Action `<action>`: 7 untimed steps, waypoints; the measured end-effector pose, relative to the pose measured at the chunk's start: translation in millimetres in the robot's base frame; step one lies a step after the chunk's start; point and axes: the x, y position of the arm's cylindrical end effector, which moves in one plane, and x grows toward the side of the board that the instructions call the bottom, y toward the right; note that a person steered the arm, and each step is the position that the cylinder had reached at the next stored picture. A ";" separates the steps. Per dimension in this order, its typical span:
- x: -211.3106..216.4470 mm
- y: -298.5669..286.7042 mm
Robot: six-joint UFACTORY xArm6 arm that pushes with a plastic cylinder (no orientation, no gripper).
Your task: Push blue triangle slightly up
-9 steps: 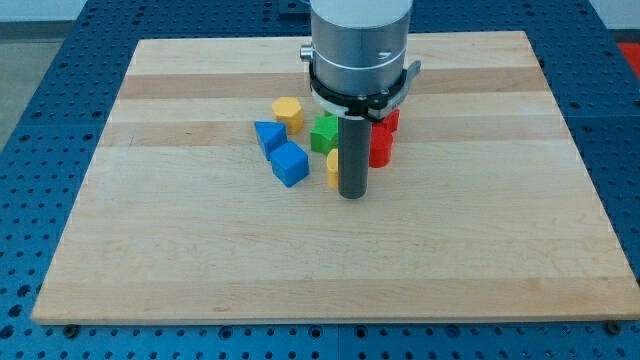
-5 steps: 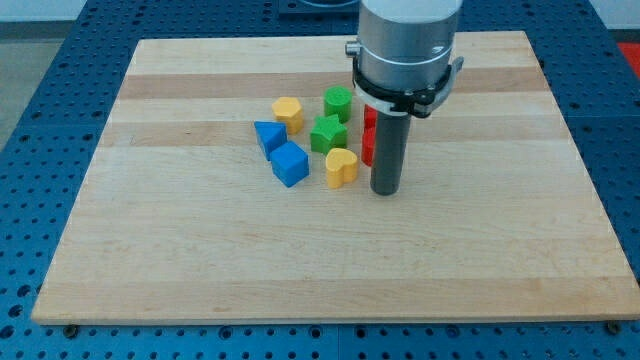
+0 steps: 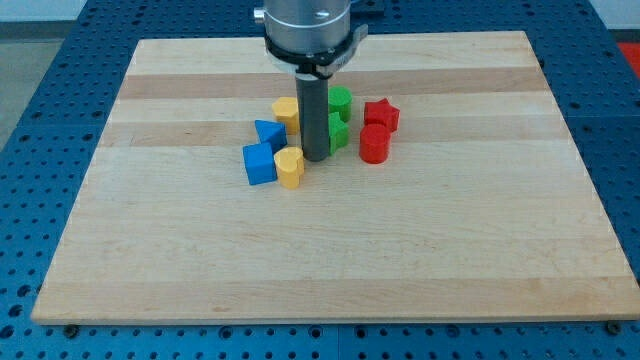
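The blue triangle lies left of centre on the wooden board. A blue cube sits just below it, towards the view's bottom left. A yellow heart-shaped block is right of the cube. My tip is on the board right of the triangle and up-right of the yellow heart, close to both. The rod hides part of a green block behind it.
A yellow hexagon block lies above the triangle. A green cylinder, a red star and a red cylinder stand to the view's right of the rod. Blue perforated table surrounds the board.
The rod swung right, then came back left to the middle of the cluster. The yellow heart and the blue cube have shifted to the view's left. The red blocks now show fully.
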 end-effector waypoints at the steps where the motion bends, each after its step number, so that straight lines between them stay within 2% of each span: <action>1: 0.3 -22.4; 3: 32.9 -40.5; 5: 40.5 -29.2; 7: 73.8 -52.3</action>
